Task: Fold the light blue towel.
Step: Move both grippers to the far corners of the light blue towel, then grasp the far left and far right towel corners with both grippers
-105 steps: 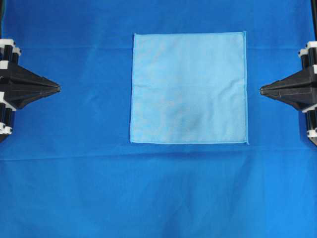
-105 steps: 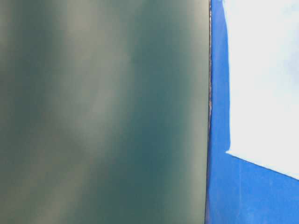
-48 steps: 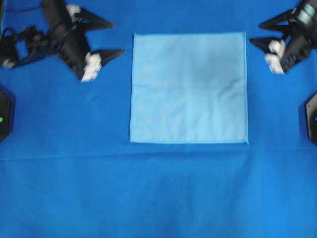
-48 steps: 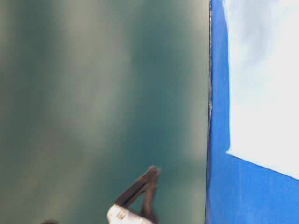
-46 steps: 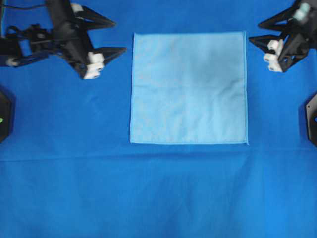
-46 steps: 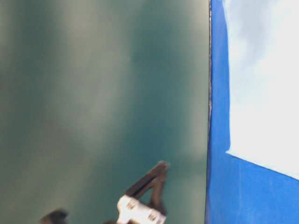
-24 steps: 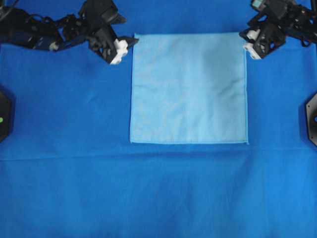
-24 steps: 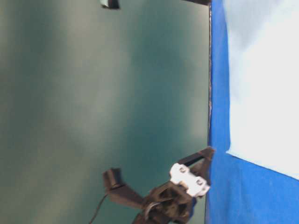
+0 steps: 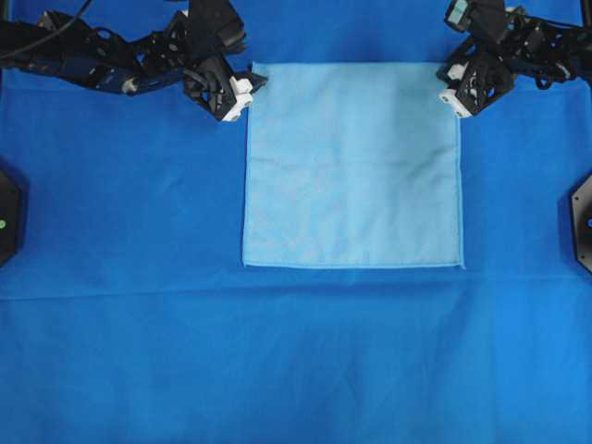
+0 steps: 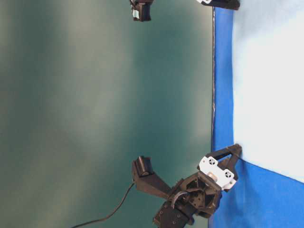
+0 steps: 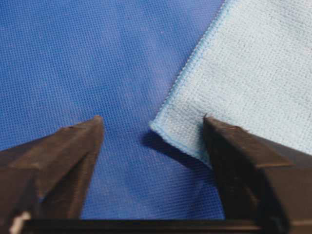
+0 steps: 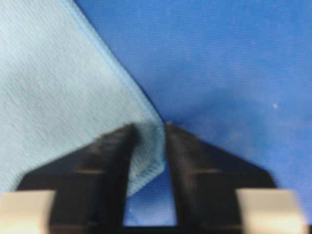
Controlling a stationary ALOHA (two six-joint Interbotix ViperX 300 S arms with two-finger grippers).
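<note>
While the light blue towel [image 9: 351,165] is lying flat mid-tabletop toward its far edge, the left gripper [image 9: 242,91] is straddling the towel's far-left corner, spread wide, and the right gripper [image 9: 450,92] is narrowing around the far-right corner, not yet visibly pinching.

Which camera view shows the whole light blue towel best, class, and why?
The overhead view: the light blue towel lies flat with all four edges visible. The table-level view shows only part of it, washed out. The left wrist view shows one corner between open jaws; the right wrist view shows another corner between nearly closed jaws.
</note>
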